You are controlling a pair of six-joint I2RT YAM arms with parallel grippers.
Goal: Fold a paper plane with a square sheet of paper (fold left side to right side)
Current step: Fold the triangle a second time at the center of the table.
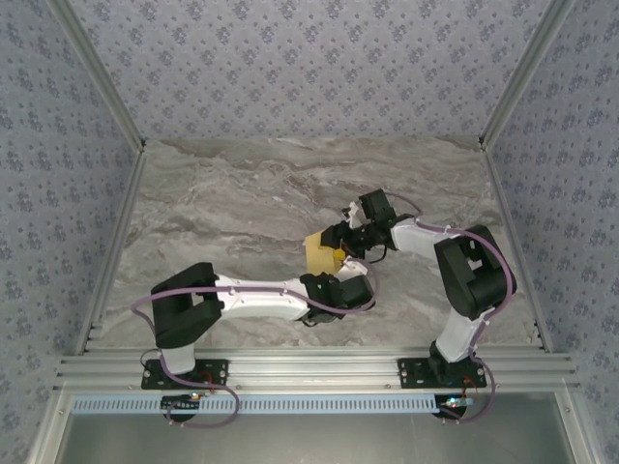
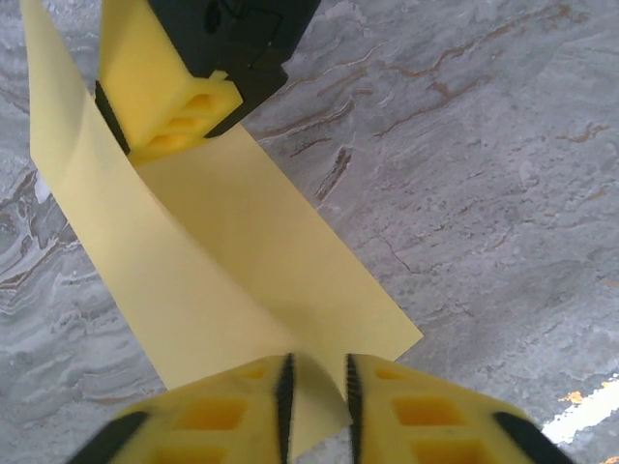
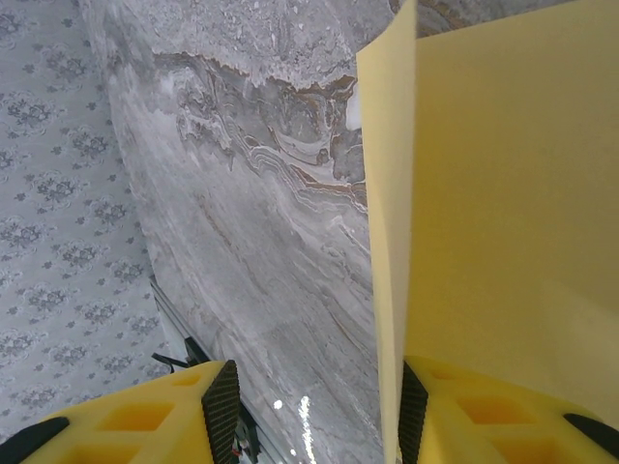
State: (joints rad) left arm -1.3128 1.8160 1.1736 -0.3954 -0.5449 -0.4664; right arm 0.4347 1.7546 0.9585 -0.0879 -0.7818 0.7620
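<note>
Stretching toward eleven o'clock from your left gripper (image 2: 317, 406), jaws near-clenched, hold unclear, the square sheet of paper (image 2: 222, 261) reaches your right gripper (image 3: 317, 387), jaws half-open.

left arm (image 1: 256, 295) and right arm (image 1: 462, 266): white link shells, chunky black joint housings. Lilac cable (image 1: 145, 302) loops along each. Black base plates (image 1: 218, 370), bolted down. left claw (image 2: 316, 387) and right claw (image 3: 319, 406): yellow hollow-cell fingers (image 2: 213, 411) with black ribbed pads (image 2: 284, 394).
</note>
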